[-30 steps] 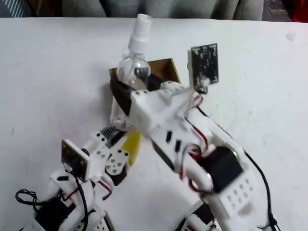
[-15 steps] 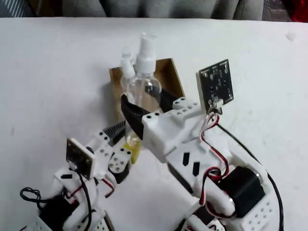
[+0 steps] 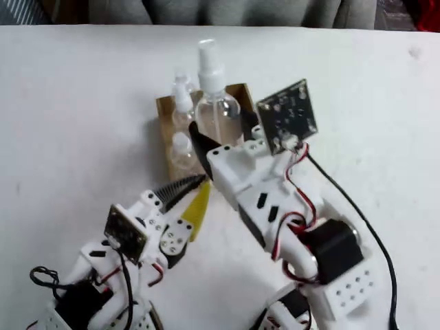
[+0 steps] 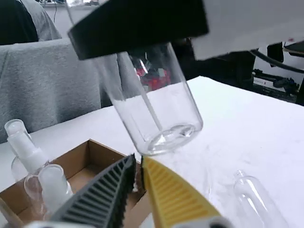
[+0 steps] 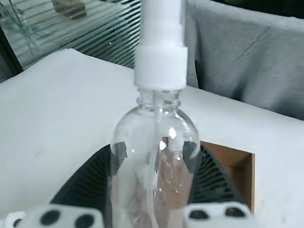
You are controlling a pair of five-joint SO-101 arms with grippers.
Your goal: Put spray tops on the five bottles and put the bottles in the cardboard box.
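Observation:
My right gripper [image 3: 220,134] is shut on a clear bottle [image 3: 217,115] with a white spray top [image 3: 210,63], holding it upright just above the cardboard box [image 3: 164,110]. The right wrist view shows the bottle [image 5: 154,161] between the black fingers, over the box [image 5: 233,160]. Inside the box stand capped bottles [image 3: 182,103] [image 4: 28,147]. My left gripper [image 3: 196,189] sits just in front of the box, its black and yellow fingers shut and empty. From the left wrist, the held bottle [image 4: 161,109] hangs above the left gripper [image 4: 136,164].
A clear bottle without a top [image 4: 259,202] lies on the white table beside the box. The right arm's body [image 3: 275,206] stretches over the table's right front. Grey chair backs [image 3: 240,10] line the far edge.
The right arm has carried the bottle rightward and set it upright over the box's right side. The left gripper has stayed about where it was.

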